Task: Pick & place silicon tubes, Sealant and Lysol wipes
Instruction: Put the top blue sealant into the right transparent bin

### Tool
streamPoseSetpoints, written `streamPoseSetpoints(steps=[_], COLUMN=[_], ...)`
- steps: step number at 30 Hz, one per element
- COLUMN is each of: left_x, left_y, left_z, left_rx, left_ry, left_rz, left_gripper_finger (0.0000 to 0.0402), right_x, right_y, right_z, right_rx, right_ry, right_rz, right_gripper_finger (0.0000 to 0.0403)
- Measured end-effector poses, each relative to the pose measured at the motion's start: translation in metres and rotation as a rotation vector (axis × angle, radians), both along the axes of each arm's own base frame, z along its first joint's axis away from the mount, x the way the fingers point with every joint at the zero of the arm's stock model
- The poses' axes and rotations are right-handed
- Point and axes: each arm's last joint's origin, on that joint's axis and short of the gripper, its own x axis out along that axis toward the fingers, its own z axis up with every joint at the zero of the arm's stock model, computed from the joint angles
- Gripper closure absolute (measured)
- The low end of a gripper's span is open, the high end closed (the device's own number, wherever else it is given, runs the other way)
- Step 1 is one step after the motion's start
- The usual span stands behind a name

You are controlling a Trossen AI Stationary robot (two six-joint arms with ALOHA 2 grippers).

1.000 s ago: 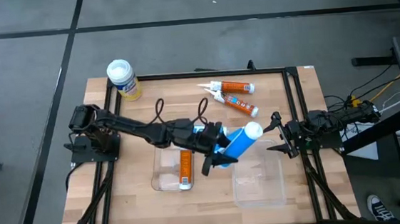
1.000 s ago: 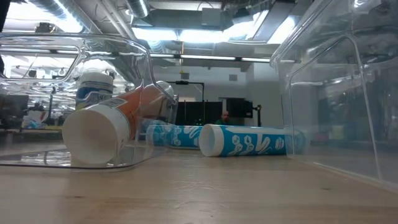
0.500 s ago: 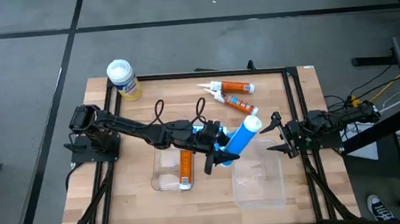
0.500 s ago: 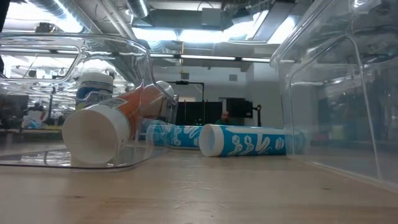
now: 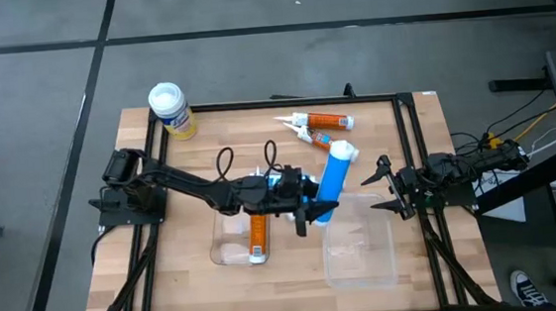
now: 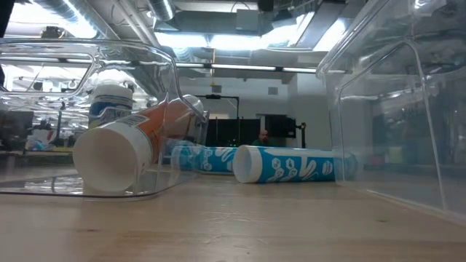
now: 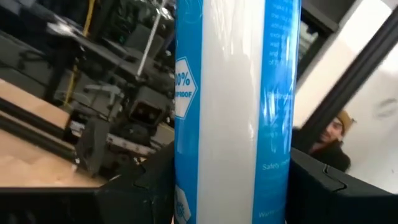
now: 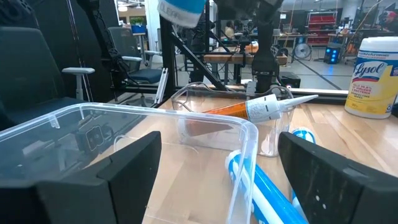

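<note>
Lysol wipes [image 5: 169,109]: upright at the table's far left corner, white lid up, well apart from both arms.

Left arm: I see it stretched high from its base across the table toward the centre. Left gripper [image 5: 314,206]: clenched on the blue tube [image 5: 331,176], fingers at the tube's lower end. Long axis runs toward the table's far edge, white cap at that end, over the gap between two bins.

Left clear bin [image 5: 228,251]: one orange tube [image 5: 257,234] lying inside.

Two orange tubes [image 5: 324,133]: lying on the table's far side.

Right clear bin [image 5: 362,253]: just beside the blue tube.

Right gripper [image 5: 381,188]: well above the table at the right edge, fingers spread, holding nothing.
</note>
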Motion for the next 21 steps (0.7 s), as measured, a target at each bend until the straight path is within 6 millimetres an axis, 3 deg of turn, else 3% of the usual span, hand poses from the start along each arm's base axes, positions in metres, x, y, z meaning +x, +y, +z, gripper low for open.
streamPoseSetpoints(steps=[21], left_x=[-0.0050], left_y=[0.0058], left_z=[0.0092], left_rx=[-0.126], left_ry=[-0.097], left_rz=[0.319], left_gripper_finger=[0.0192], right_x=[0.0000], right_y=[0.0000], right_z=[0.0000], right_rx=[0.000], right_ry=[0.000], right_rz=[0.000], right_gripper_finger=[0.0080])
